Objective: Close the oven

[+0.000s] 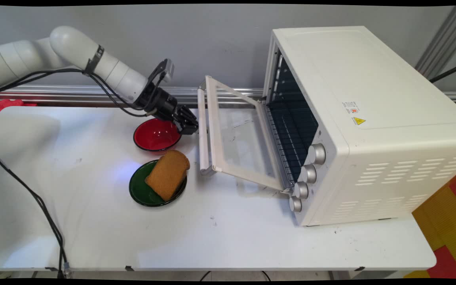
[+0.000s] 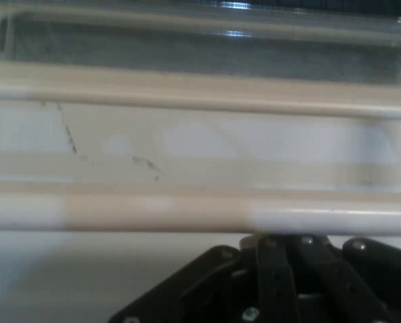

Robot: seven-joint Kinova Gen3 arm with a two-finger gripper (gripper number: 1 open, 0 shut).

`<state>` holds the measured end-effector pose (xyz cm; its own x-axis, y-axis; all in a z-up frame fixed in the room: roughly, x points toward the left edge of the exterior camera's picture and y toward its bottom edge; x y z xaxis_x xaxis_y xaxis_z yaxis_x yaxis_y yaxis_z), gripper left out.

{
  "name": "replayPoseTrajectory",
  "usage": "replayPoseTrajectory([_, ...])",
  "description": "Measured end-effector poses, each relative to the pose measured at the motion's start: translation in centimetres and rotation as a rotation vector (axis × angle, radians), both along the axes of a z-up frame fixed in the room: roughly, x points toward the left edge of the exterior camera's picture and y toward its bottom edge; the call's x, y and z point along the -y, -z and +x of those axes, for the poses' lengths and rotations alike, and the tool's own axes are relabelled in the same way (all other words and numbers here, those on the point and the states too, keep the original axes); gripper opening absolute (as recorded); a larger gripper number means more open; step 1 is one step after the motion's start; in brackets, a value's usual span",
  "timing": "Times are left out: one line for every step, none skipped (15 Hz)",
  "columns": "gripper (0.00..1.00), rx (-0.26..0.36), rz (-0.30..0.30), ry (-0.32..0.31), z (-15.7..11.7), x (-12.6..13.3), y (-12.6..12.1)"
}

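Note:
A cream toaster oven (image 1: 370, 118) stands at the right, and its glass door (image 1: 240, 138) hangs open toward the left, nearly flat. My gripper (image 1: 190, 124) is shut with nothing in it, right at the middle of the door's handle bar (image 1: 202, 130). In the hand view the handle bar (image 2: 187, 208) runs across just above my gripper (image 2: 288, 239), with the door glass (image 2: 187, 145) beyond it. A red bowl (image 1: 154, 134) sits under my wrist. A brown slice of bread (image 1: 168, 174) lies on a green plate (image 1: 141, 190) in front of it.
Several knobs (image 1: 309, 173) line the oven's front edge, and a wire rack (image 1: 291, 130) shows inside. Black cables (image 1: 34, 198) trail over the table's left side. A rail (image 1: 73, 95) runs along the wall behind.

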<state>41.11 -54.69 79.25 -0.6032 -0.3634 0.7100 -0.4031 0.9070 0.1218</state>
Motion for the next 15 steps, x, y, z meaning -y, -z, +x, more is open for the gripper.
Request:
replayPoseTrajectory([0.0,-0.007,-0.002,-0.002,0.0,0.1,-0.2])
replayPoseTrajectory([0.0,-0.02,-0.004,-0.004,-0.1,0.1,-0.6])
replayPoseTrajectory([0.0,-0.03,-0.007,-0.006,-0.2,0.2,-0.8])
replayPoseTrajectory([0.0,-0.041,-0.01,-0.008,-0.3,0.4,-1.1])
replayPoseTrajectory([0.0,-0.056,-0.014,-0.011,-0.6,0.5,-1.5])
replayPoseTrajectory([0.0,-0.072,-0.019,-0.013,-0.9,0.7,-2.0])
replayPoseTrajectory([0.0,-0.085,-0.024,-0.015,-1.2,0.9,-2.3])
replayPoseTrajectory([0.0,-0.1,-0.029,-0.016,-1.6,1.2,-2.7])
replayPoseTrajectory([0.0,-0.114,-0.034,-0.019,-1.9,1.4,-3.1])
replayPoseTrajectory([0.0,-0.127,-0.039,-0.021,-2.3,1.7,-3.4])
replayPoseTrajectory([0.0,-0.139,-0.043,-0.024,-2.6,1.8,-3.7])
replayPoseTrajectory([0.0,-0.151,-0.048,-0.026,-3.0,2.1,-4.0])
replayPoseTrajectory([0.0,-0.162,-0.052,-0.028,-3.4,2.2,-4.2])
replayPoseTrajectory([0.0,-0.17,-0.055,-0.029,-3.7,2.4,-4.4])
replayPoseTrajectory([0.0,-0.179,-0.059,-0.031,-4.0,2.6,-4.7])
